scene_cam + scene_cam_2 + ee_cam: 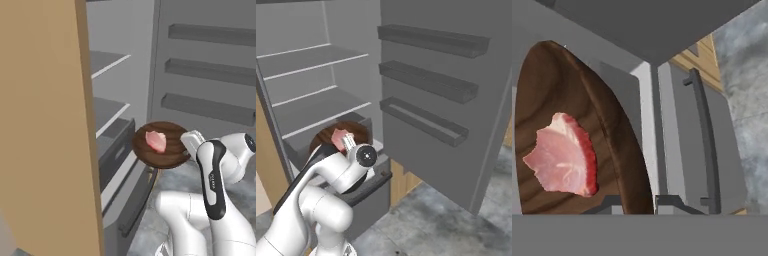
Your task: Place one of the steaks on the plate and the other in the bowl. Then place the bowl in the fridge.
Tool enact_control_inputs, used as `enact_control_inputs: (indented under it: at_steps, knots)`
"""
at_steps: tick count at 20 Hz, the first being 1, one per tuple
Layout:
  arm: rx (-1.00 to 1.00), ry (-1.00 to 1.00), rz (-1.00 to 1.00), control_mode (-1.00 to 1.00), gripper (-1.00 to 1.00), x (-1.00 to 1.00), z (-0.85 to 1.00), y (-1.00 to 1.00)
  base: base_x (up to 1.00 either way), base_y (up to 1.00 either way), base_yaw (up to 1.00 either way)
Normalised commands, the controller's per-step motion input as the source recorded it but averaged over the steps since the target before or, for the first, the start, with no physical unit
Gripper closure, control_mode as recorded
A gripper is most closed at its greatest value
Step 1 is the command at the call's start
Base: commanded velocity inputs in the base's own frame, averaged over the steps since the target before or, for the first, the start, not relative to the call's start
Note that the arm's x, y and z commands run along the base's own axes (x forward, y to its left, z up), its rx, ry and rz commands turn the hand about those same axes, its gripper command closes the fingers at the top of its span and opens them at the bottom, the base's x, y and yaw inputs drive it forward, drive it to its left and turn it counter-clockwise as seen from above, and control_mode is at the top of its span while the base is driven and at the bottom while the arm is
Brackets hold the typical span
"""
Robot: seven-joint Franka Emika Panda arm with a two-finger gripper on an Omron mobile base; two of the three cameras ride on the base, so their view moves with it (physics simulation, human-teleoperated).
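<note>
Wooden bowl with pink steak clamped by tool at rim; tilt could spill steak before fridge shelf

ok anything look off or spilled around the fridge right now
Nothing spilled. The bowl is tilted in the claw, pink steak inside it, in front of the open fridge above its drawers.

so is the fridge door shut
No, the fridge stands open, its shelves showing, with the bowl held in front of them.
</note>
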Motion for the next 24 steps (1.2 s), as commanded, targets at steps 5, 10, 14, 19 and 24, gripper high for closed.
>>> enact_control_inputs:
  at_steps: [5, 10, 14, 19, 24]
  knots:
    - [0.00, 0.00, 0.00, 1.00, 1.00, 0.00, 0.00, 0.00, 0.38, 0.06, 0.23]
    - [0.00, 0.00, 0.00, 1.00, 1.00, 0.00, 0.00, 0.00, 0.55, 0.00, 0.21]
    - [0.00, 0.00, 0.09, -1.00, 1.00, 0.21, 0.00, 0.00, 0.22, 0.00, 0.09]
    - [0.00, 0.02, 0.14, -1.00, 1.00, 0.44, 0.02, 0.04, 0.00, 0.00, 0.00]
    - [0.00, 0.35, -0.08, -1.00, 1.00, 0.72, 0.48, 0.27, 0.00, 0.00, 0.00]
